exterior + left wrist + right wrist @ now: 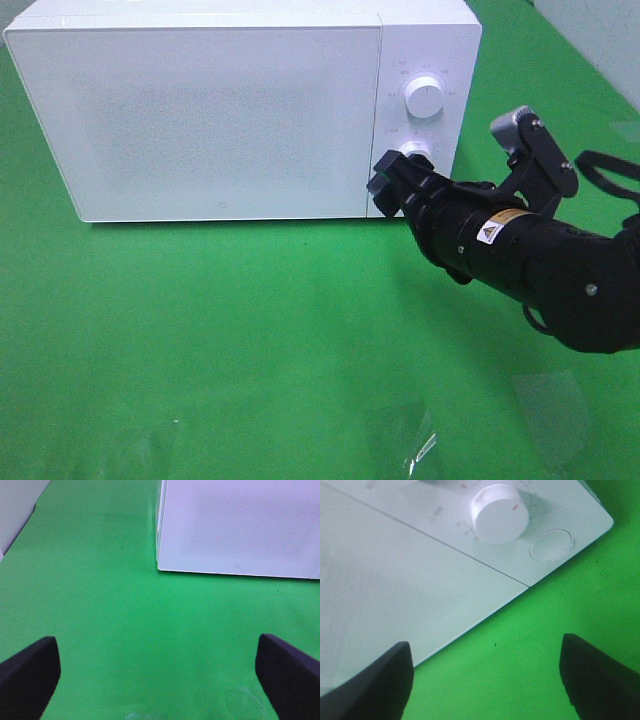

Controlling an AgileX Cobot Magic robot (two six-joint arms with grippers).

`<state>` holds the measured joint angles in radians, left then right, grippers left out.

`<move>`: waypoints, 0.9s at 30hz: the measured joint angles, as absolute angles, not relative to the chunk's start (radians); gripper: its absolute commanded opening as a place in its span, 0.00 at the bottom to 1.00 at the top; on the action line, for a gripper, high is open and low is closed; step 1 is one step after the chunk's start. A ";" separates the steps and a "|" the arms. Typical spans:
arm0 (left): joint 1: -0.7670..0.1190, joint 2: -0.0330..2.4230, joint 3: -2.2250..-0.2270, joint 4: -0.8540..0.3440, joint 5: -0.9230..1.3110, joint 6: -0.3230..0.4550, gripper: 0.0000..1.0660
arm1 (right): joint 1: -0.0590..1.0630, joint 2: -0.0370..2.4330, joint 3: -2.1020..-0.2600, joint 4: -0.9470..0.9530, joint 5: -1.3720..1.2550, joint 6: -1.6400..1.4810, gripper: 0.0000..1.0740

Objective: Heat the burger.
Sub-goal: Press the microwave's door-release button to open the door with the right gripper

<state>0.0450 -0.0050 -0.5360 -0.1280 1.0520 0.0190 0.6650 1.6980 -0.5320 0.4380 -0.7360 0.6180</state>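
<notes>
The burger is not in view in any frame. A white microwave (200, 110) stands at the back of the green cloth with its door closed. It also shows in the left wrist view (240, 525) and the right wrist view (395, 580). My right gripper (385, 182) is open and empty, close in front of the microwave's lower right corner, just below the lower knob (416, 150). In the right wrist view the gripper (485, 675) has its fingers spread, with the lower knob (500, 512) and a round button (551, 545) ahead. My left gripper (157, 670) is open and empty over the cloth.
The microwave's control panel has an upper knob (425, 97) above the lower one. Clear plastic patches (400, 440) lie on the green cloth (250, 320) near the front edge. My right arm (540, 260) reaches in from the right.
</notes>
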 measured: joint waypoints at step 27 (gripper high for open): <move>0.045 -0.005 -0.536 -0.128 1.052 0.019 0.92 | 0.496 1.143 -0.596 0.019 0.481 0.073 0.71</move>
